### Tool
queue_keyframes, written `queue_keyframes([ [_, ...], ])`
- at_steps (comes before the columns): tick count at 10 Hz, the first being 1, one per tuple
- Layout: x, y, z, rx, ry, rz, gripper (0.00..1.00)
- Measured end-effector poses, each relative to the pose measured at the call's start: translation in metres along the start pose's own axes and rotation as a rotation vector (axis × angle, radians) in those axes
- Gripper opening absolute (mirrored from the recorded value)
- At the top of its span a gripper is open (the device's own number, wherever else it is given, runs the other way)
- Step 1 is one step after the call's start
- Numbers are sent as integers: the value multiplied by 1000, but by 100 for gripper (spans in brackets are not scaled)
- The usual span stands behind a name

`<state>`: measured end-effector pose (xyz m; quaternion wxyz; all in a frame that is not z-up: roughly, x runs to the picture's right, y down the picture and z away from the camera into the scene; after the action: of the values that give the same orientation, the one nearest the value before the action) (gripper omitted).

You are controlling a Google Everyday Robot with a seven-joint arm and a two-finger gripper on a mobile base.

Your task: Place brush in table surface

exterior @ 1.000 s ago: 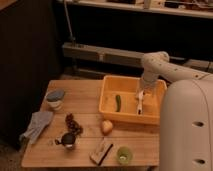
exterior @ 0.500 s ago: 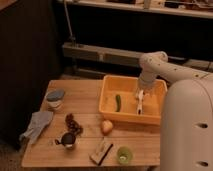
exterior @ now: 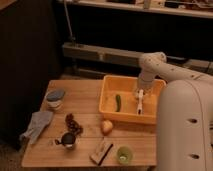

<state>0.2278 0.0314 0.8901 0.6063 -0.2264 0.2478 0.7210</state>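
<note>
The fingers [exterior: 136, 92] are part open above the upper end of the brush [exterior: 140, 104], with the gripper [exterior: 139, 93] low over the right part of the bin [exterior: 107, 86], right of the frame's centre. The brush is a slim, white, stick-like thing, pale against the yellow-orange bin floor. It sits inside the bin, just right of the green vegetable [exterior: 118, 102] and apart from it. Its long axis runs nearly straight up and down in the frame, leaning a little, so that the upper end is slightly further right than the lower end. The lower end points down toward the bin's near wall. The bin stands on the right part of the table [exterior: 85, 100].
</note>
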Motion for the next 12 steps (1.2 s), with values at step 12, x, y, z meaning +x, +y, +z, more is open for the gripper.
queue_keyframes([
  [12,3,-5,24,3,55,6,65],
])
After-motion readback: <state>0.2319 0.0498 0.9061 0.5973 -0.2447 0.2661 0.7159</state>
